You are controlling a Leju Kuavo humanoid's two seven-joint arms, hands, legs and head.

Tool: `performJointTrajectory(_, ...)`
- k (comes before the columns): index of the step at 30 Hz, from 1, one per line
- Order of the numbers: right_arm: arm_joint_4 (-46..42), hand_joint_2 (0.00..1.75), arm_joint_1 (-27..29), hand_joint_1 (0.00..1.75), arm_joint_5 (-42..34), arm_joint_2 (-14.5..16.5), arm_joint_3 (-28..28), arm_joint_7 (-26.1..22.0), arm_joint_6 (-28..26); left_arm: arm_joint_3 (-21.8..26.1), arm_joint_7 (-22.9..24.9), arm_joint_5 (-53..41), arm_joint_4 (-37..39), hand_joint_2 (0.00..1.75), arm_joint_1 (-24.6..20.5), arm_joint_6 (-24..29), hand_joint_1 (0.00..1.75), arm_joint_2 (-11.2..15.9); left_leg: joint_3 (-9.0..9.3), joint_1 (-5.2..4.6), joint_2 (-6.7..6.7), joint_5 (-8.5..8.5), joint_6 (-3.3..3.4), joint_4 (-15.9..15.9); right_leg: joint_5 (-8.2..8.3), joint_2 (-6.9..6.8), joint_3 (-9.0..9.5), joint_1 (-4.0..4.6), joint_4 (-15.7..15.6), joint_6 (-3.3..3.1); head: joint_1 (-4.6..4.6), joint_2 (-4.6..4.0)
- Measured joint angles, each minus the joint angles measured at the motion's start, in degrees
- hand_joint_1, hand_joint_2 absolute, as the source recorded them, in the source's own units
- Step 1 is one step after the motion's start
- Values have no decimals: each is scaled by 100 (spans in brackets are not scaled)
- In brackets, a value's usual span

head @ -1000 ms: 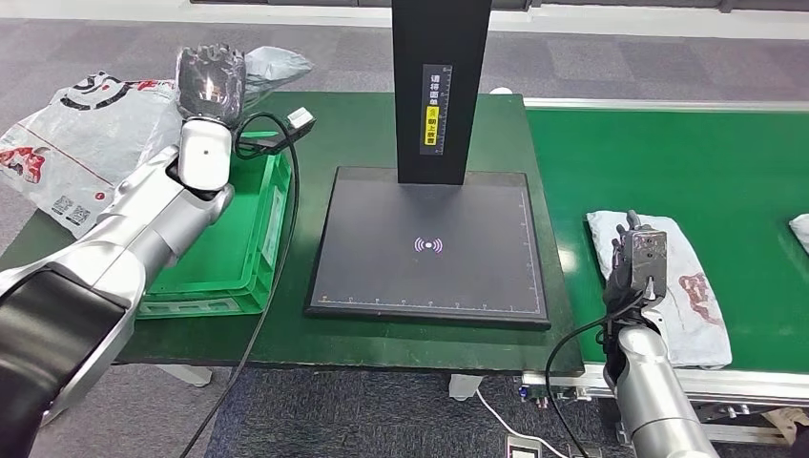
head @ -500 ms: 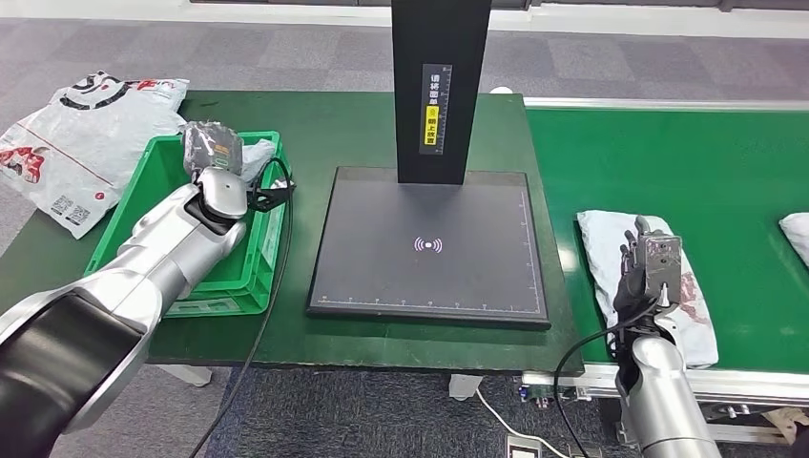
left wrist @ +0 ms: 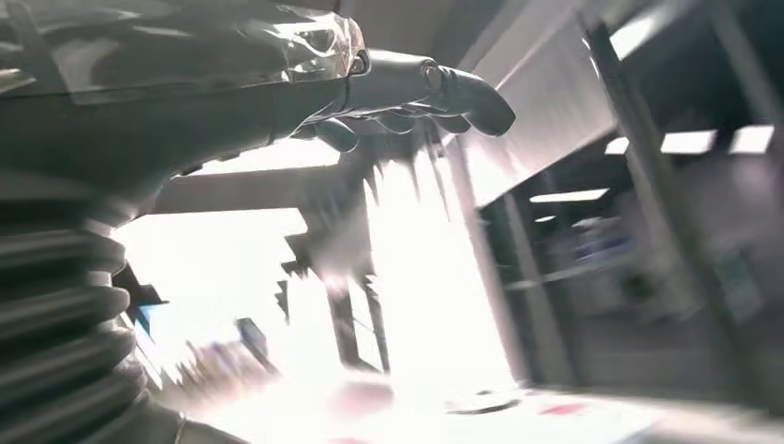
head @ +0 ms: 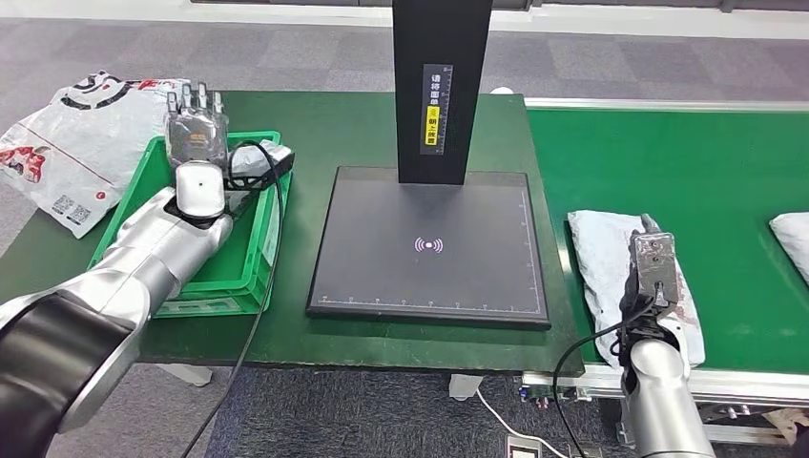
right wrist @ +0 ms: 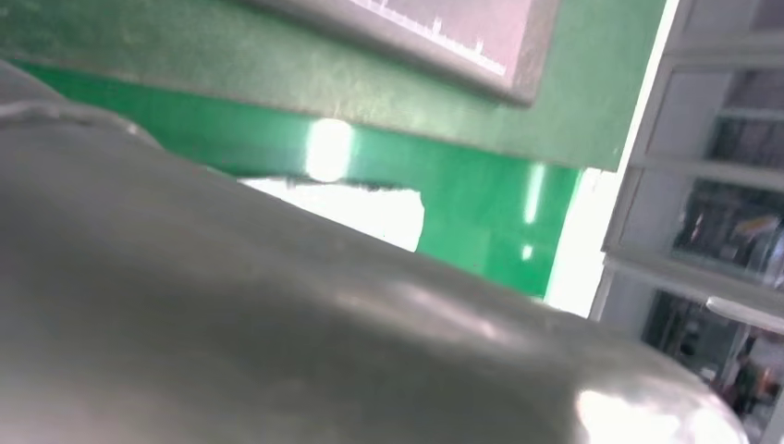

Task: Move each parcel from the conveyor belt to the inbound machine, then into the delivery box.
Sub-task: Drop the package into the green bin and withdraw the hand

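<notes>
— What is sitting around the inbound machine (head: 429, 243)?
— A green delivery box (head: 250, 272) is lying just beside it on the worktop (head: 363, 129); plastic mailer bags (head: 76, 143) are lying past the box.
— And the hands?
— The left hand (head: 196, 124) is hovering above the box, fingers spread, gripping nothing. The right hand (head: 653, 272) is hovering above the grey parcel (head: 611, 258) on the conveyor belt (head: 687, 162); I cannot tell its grip.
— Any writing?
— A yellow-and-black label (head: 435, 105) on the black post (head: 441, 57); its characters are too small to read.
</notes>
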Motion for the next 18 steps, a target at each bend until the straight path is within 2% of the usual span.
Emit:
performJointTrajectory(2,-12,87,-6,0,171,36,-83,61,-65,357,-457,393,-66,0,-1,819,0,2,0,0,0,0,0,0,0,0,0,0,0,0,1,0)
performJointTrajectory(4,-11,175,-10,0,256,63,-145,86,-89,702,-792,645,-130,0,0,1256,0,-3,1,-1,2,-1,0,0,0,3,0,-1,0,0,0,0)
performJointTrajectory(6,-1,175,-20,0,337,86,-195,78,-121,1008,-1131,890,-184,0,8,1481,0,-26,0,-1,4,-1,0,0,0,6,-2,-1,-1,0,0,-1)
performJointTrajectory(9,106,175,-113,0,592,121,-308,29,-297,1613,-2138,1699,-273,0,21,1696,0,-173,1,-1,3,0,0,0,0,3,-3,-1,-1,0,1,0)
performJointTrajectory(11,238,175,-202,0,858,140,-397,3,-486,2165,-3011,2547,-347,87,22,1438,0,-373,1,-1,-4,1,2,1,0,-8,0,-1,-3,1,0,0)
performJointTrajectory(13,397,175,-285,0,1232,146,-478,60,-743,2755,-3852,3504,-420,175,24,579,0,-627,1,-1,-13,2,4,2,0,-20,5,-1,-4,1,1,-1)
performJointTrajectory(16,745,175,-427,0,1966,80,-579,335,-1229,3490,-4678,4519,-500,175,73,-1136,0,-1001,0,-7,-17,2,5,3,2,-24,9,-7,-6,3,1,0)
performJointTrajectory(18,1023,175,-510,0,2343,-22,-639,448,-1476,3808,-4948,4833,-537,175,147,-1829,0,-1218,-1,-12,-15,0,8,3,3,-21,10,-11,-6,5,1,1)
